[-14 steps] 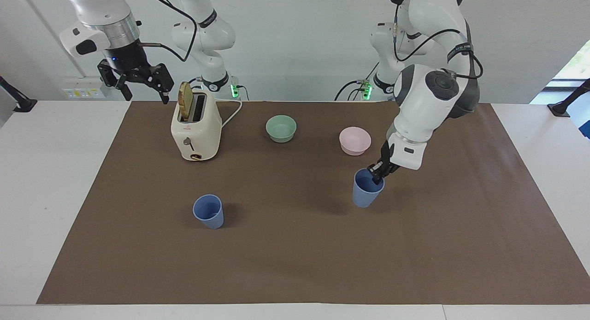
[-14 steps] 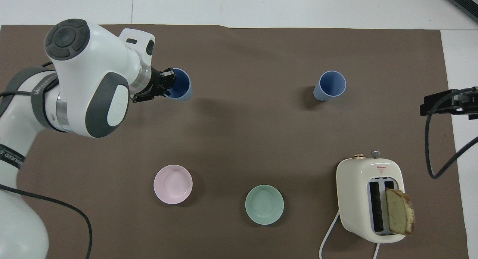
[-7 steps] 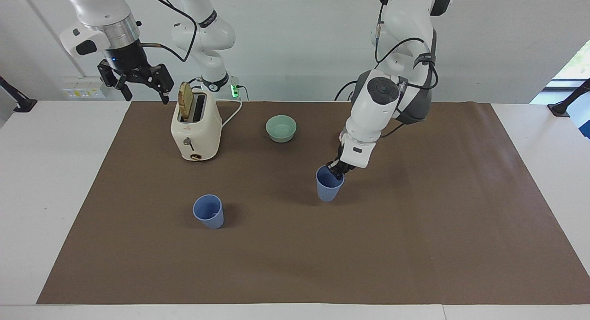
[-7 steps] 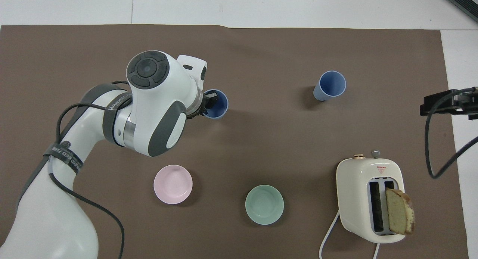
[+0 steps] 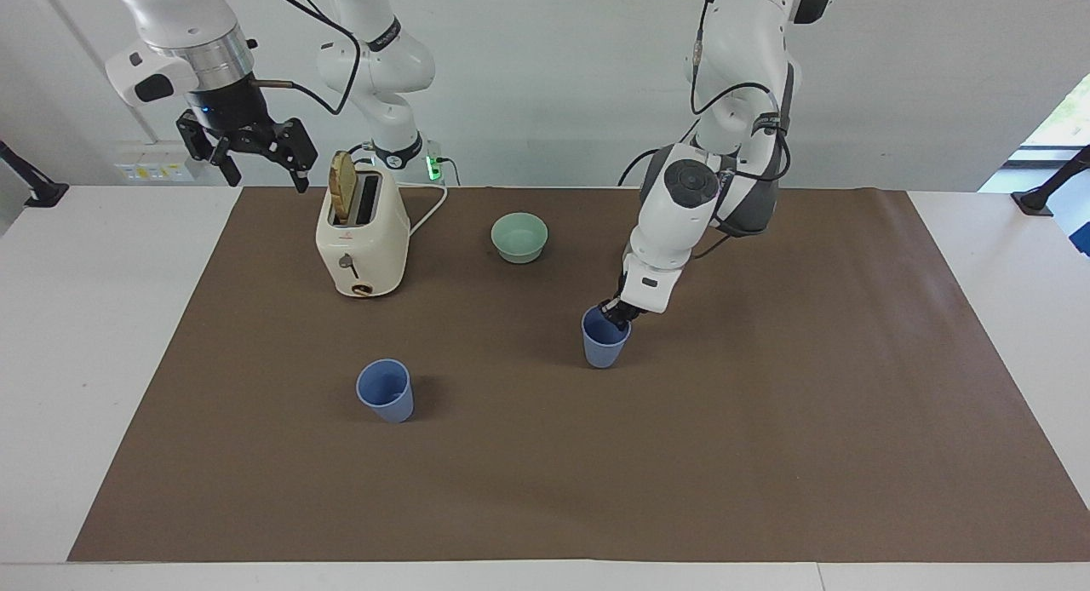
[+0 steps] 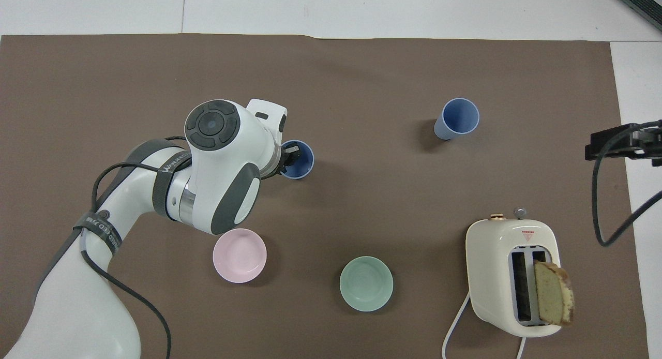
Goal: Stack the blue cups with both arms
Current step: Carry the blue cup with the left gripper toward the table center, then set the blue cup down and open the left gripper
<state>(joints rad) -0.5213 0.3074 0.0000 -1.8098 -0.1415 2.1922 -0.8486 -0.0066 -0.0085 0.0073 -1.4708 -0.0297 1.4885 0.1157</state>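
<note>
My left gripper is shut on the rim of one blue cup and holds it upright near the middle of the brown mat. I cannot tell whether the cup's base touches the mat. In the overhead view this gripper sits at the edge of the cup. The other blue cup stands upright on the mat, toward the right arm's end; it also shows in the overhead view. My right gripper is open and empty, raised beside the toaster.
A cream toaster with a slice of bread stands near the robots. A mint-green bowl and a pink bowl sit on the mat; my left arm hides the pink bowl in the facing view.
My left arm has carried the blue cup from beside the pink bowl toward the middle of the mat, slowing in the last half second. The right gripper has barely moved.
</note>
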